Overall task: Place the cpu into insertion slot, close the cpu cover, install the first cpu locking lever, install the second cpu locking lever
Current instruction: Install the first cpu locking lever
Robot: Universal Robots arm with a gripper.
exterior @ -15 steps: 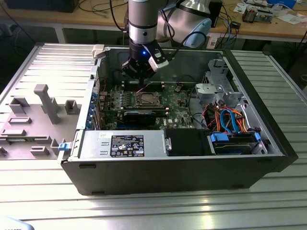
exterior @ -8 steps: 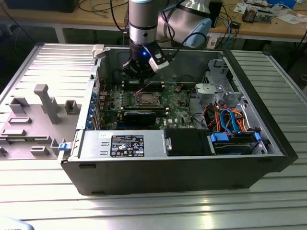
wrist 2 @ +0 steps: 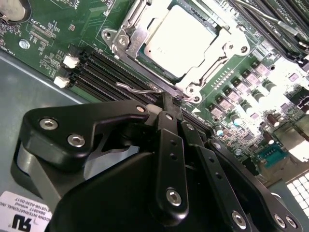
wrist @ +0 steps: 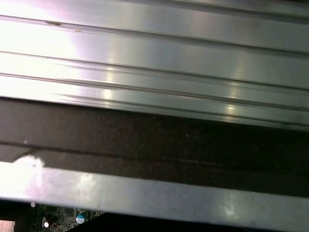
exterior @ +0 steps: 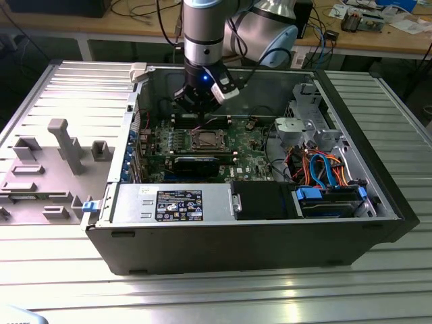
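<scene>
My gripper (wrist 2: 170,104) fills the near part of the second wrist view, its black fingers (wrist 2: 169,159) pressed together to a closed tip with nothing between them. The tip sits just above the dark memory slots (wrist 2: 104,72), right beside a thin bent wire lever (wrist 2: 137,89) at the socket's edge; I cannot tell whether I touch it. Just past that lies the cpu (wrist 2: 181,41), seated flat in the slot (wrist 2: 130,41), its silver top showing through the cut-out of the cover (wrist 2: 219,48), which is folded down around it. The green board (wrist 2: 72,19) spreads around the socket.

In the exterior view, my gripper (exterior: 200,106) hangs inside the open computer case (exterior: 236,250), just behind the socket, where the cpu (exterior: 205,140) shows as a small pale square in the middle of the board. Beyond the case, on the exterior view's left, grey fixtures (exterior: 64,145) stand on the ribbed metal table (exterior: 202,297). In the first wrist view, the ribbed table (wrist: 154,53) runs beyond the dark case wall (wrist: 154,145).
</scene>
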